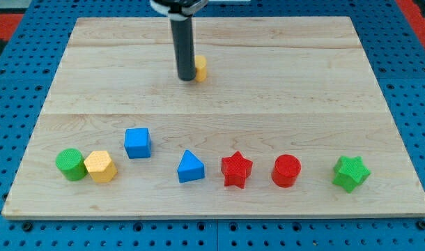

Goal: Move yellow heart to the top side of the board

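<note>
The yellow heart point(200, 67) lies in the upper part of the wooden board point(282, 90), left of centre; only its right part shows, as the dark rod hides the rest. My tip point(185, 78) rests on the board right against the heart's left side. The rod rises straight up from there to the view's top edge.
Along the board's bottom stand a row of blocks, from left to right: green cylinder point(71, 164), yellow hexagon point(100, 166), blue cube point(137, 142), blue triangle point(190, 167), red star point(236, 169), red cylinder point(286, 171), green star point(351, 173). Blue pegboard surrounds the board.
</note>
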{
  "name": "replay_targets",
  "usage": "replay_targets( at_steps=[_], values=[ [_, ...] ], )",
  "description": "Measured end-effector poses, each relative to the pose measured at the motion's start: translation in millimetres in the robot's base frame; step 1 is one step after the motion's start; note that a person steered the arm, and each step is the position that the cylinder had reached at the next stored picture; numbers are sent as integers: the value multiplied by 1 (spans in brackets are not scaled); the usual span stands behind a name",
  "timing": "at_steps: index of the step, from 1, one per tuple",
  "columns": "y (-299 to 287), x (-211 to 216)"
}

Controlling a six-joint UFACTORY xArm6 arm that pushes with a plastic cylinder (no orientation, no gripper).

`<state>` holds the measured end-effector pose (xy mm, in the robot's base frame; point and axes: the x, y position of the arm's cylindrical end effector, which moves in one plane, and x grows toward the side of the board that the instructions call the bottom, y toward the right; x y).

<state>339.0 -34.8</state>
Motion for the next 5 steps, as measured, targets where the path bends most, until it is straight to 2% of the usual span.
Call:
replay_targets(
  at_steps=[1, 2, 3, 4, 5],
  values=[
    [50, -13],
    [22, -40],
    [31, -59],
    [117, -63],
    [147, -69]
  ],
)
